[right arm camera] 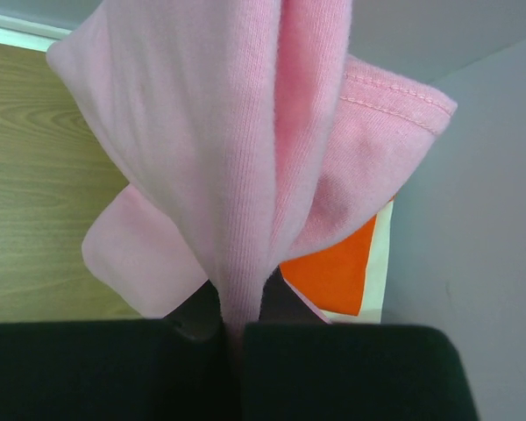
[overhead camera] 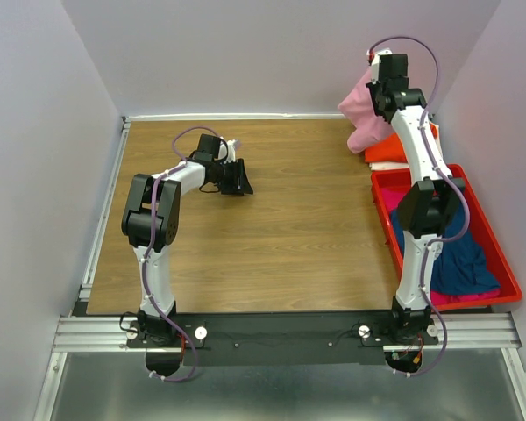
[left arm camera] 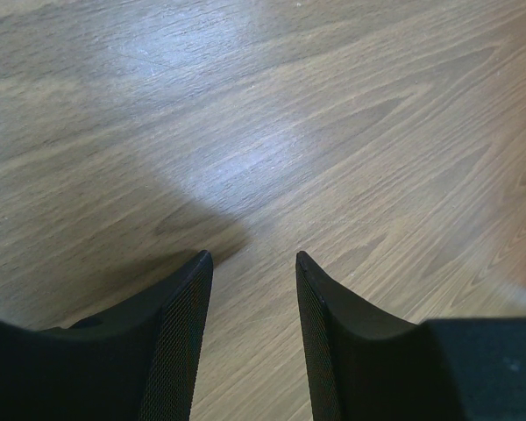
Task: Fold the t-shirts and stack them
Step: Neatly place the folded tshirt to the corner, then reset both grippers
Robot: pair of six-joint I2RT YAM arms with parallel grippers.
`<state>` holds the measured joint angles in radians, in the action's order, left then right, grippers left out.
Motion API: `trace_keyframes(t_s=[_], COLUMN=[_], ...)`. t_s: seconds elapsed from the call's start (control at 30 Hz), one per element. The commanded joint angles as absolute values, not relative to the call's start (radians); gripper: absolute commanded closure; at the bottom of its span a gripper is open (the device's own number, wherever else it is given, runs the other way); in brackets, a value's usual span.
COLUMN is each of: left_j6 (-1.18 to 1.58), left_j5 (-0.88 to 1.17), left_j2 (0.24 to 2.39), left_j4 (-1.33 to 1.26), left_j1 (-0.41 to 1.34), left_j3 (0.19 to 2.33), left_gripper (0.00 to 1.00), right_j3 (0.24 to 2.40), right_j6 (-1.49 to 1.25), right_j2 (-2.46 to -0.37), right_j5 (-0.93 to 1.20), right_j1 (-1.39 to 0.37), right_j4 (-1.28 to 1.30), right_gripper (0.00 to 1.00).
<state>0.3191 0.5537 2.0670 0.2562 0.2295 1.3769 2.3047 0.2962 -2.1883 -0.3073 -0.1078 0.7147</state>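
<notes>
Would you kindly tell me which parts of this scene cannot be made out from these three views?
- Top external: the right arm crosses the red bin and hides part of the navy t-shirt; no print is readable.
- Top external: the magenta t-shirt shows only in part under the navy one.
- Right wrist: the pink t-shirt covers most of the orange t-shirt and is pinched in the right gripper.

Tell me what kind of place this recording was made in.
Probably a lab test cell, not a home: plain grey walls box in a wood-grain table, the left arm and right arm are bolted to a metal rail at its near edge, and a red bin holds t-shirts.
</notes>
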Motion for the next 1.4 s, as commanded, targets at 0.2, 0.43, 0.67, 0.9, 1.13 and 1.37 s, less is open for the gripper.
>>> trace_keyframes(t_s=[0.2,0.43,0.67,0.9,1.13,1.37], left_j6=[0.305,0.307,0.304,0.316,0.327,0.362], left_j5=[0.492,0.491,0.477,0.466,0.433,0.394], left_j2=[2.109,2.100,2.065,2.000,1.907,1.773], left_j4=[0.356,0.356,0.360,0.324,0.240,0.118], left_j1=[0.232,0.232,0.232,0.232,0.232,0.232], left_j3=[1.344,1.335,1.335,1.333,1.322,1.267], left_gripper=[0.48,0.48,0.46,0.46,0.46,0.46], right_j3=[2.301,2.298,2.298,2.181,2.010,1.815], right_j6=[0.291,0.296,0.236,0.167,0.063,-0.057], right_j2=[-2.175,-2.230,-2.284,-2.208,-2.077,-1.919], right_j5=[-0.405,-0.552,-0.868,-0.868,-0.666,-0.362], right_j1=[-0.071,-0.058,-0.055,-0.054,-0.058,-0.087], right_j4=[0.706,0.646,0.565,0.540,0.535,0.466], right_gripper=[1.00,0.82,0.00,0.00,0.00,0.00])
